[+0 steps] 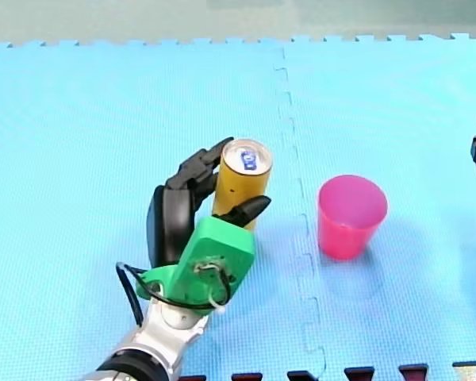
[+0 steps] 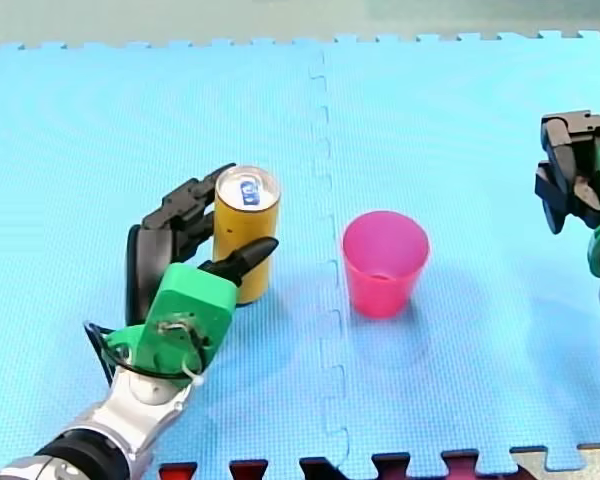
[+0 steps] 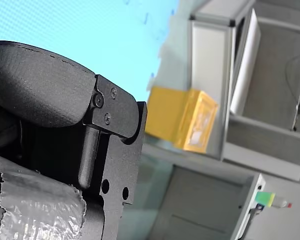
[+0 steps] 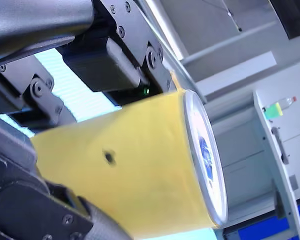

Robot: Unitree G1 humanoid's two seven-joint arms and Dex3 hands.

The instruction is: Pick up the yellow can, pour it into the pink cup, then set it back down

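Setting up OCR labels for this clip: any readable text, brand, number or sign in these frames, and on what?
No legible text anywhere.
Yellow can, gripped by the left robot hand: blue mark on its lid, too blurred to read.
Yellow box in the first wrist view: pale label, unreadable.
Pink cup and blue mat: no markings.
Right robot hand, at the mat's right edge: no text seen.

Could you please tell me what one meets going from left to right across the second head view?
The left hand gripping the yellow can → pink cup → right hand at the right edge.
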